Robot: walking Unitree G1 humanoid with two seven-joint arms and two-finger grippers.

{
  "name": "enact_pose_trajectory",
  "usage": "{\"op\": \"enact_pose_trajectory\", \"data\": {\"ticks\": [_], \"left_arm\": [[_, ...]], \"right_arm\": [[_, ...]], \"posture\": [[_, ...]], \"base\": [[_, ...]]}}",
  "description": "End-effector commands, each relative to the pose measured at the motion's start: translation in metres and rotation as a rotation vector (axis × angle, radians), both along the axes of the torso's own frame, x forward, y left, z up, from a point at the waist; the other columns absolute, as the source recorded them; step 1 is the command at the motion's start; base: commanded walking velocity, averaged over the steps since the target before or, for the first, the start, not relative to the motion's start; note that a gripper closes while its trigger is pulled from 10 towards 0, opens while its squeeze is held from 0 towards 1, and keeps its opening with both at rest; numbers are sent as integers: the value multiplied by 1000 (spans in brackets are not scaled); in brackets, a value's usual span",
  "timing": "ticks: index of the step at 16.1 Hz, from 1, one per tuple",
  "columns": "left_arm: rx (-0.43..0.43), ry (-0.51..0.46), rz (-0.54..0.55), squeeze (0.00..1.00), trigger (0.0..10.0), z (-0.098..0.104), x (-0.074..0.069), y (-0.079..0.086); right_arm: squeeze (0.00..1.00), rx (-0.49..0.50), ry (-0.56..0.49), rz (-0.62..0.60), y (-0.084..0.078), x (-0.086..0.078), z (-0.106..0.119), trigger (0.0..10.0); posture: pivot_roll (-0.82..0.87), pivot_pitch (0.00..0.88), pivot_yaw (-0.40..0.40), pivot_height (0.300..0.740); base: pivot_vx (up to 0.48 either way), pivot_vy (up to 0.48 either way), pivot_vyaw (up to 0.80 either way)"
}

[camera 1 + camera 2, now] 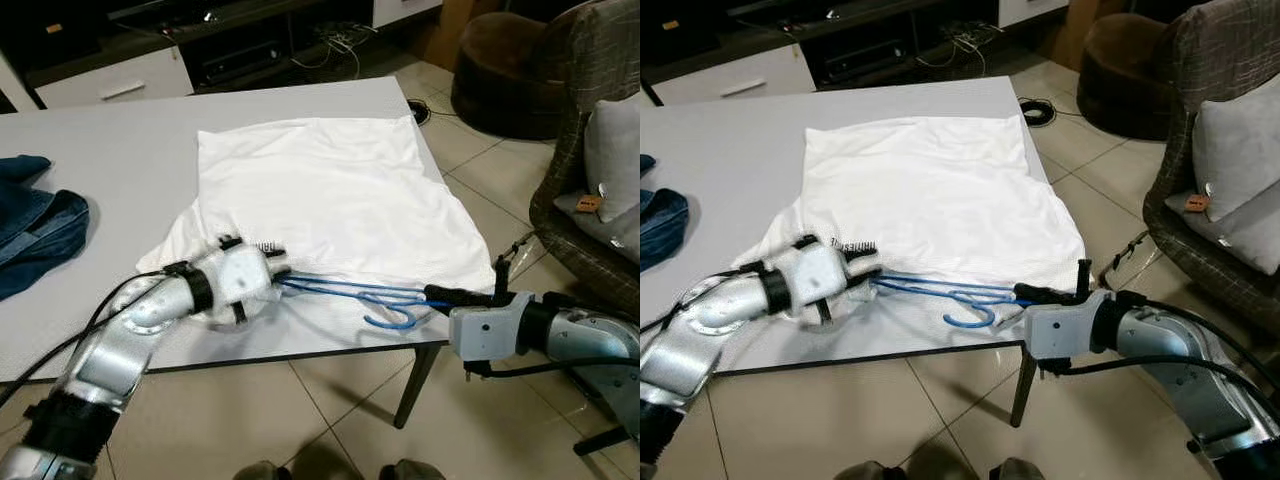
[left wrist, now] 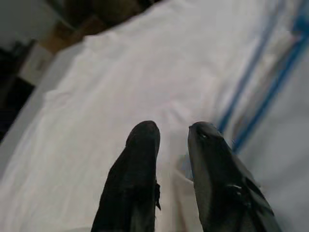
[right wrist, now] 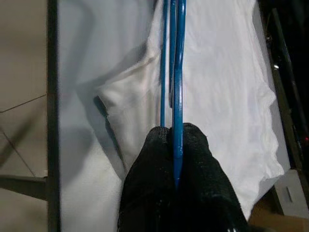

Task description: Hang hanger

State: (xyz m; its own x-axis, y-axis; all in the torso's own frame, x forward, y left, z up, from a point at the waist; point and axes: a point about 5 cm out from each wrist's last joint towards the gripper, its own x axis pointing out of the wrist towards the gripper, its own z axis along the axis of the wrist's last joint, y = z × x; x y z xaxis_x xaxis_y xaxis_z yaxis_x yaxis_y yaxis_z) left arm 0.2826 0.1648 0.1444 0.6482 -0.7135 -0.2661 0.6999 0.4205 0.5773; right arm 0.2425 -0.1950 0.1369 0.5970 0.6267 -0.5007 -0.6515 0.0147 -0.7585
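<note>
A white T-shirt point(image 1: 320, 190) lies spread flat on the pale table point(image 1: 100, 170). A blue wire hanger point(image 1: 340, 290) lies along the shirt's near edge, its hook point(image 1: 395, 320) on bare table by the front right corner. My right gripper point(image 1: 432, 292) reaches in from the right and is shut on the hanger point(image 3: 178, 72) close to the hook. My left gripper point(image 1: 283, 272) rests at the shirt's near edge beside the hanger's other end. Its fingers point(image 2: 145, 140) stand slightly apart on the cloth point(image 2: 145, 72), a small fold between them.
Blue jeans point(image 1: 35, 230) lie crumpled at the table's left edge. A wicker armchair point(image 1: 560, 170) with a grey cushion point(image 1: 615, 150) stands to the right, a brown pouf point(image 1: 510, 70) behind it. A low TV cabinet point(image 1: 120, 80) runs beyond the table. Tiled floor point(image 1: 330, 420) lies below.
</note>
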Motion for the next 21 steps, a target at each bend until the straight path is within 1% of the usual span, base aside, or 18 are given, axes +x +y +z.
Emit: {"op": "enact_pose_trajectory", "data": {"ticks": [1,2,3,4,5,7,8,9,12,13,14,15,17,19,21], "left_arm": [[-40,-17,33,1000,10000,7,0,5],[-31,-9,56,804,10000,6,-4,10],[18,40,33,0,10000,-4,-14,12],[47,73,12,0,10000,-10,-21,12],[51,88,9,0,10000,-13,-25,11],[48,78,17,0,10000,-15,-27,11],[48,69,26,690,10000,-15,-26,13],[45,38,38,1000,10000,-13,-24,15],[18,-95,83,1000,10000,-2,-14,19],[40,-132,86,1000,10000,-2,-12,20],[78,-150,90,94,10000,-6,-11,22],[95,-145,94,0,10000,-11,-11,23],[108,-143,87,0,10000,-17,-11,23],[145,-126,59,0,10000,-26,-12,23],[136,-131,53,0,10000,-29,-12,20]], "right_arm": [[0,-7,21,14,2,-2,-4,10000],[0,-1,25,20,4,-2,-4,10000],[0,5,23,25,5,-1,-4,10000],[0,10,19,28,7,0,-2,10000],[0,12,16,29,7,1,-1,10000],[0,17,12,30,8,0,0,10000],[0,17,12,30,8,0,0,10000],[0,19,11,30,9,0,0,10000],[0,27,12,26,10,-3,-1,10000],[0,29,14,24,10,-3,-2,10000],[0,32,14,24,11,-4,-2,10000],[0,39,14,24,13,-5,-1,10000],[0,46,16,20,14,-6,-2,10000],[0,53,21,17,16,-8,-4,10000],[0,58,24,16,18,-9,-4,10000]], "posture": [[-106,64,71,740],[-101,66,69,740],[-99,68,66,740],[-98,69,66,740],[-97,71,65,740],[-95,76,69,740],[-96,78,70,740],[-98,79,75,740],[-101,86,82,740],[-105,93,85,740],[-106,97,87,740],[-106,102,94,740],[-105,105,100,740],[-103,108,105,740],[-103,108,103,740]], "base": [[0,0,0],[0,0,0],[0,0,0],[0,0,0],[0,0,0],[0,0,0],[0,0,0],[0,0,0],[0,0,0],[0,0,0],[0,0,0],[0,0,0],[0,0,0],[0,0,0],[0,0,0]]}}
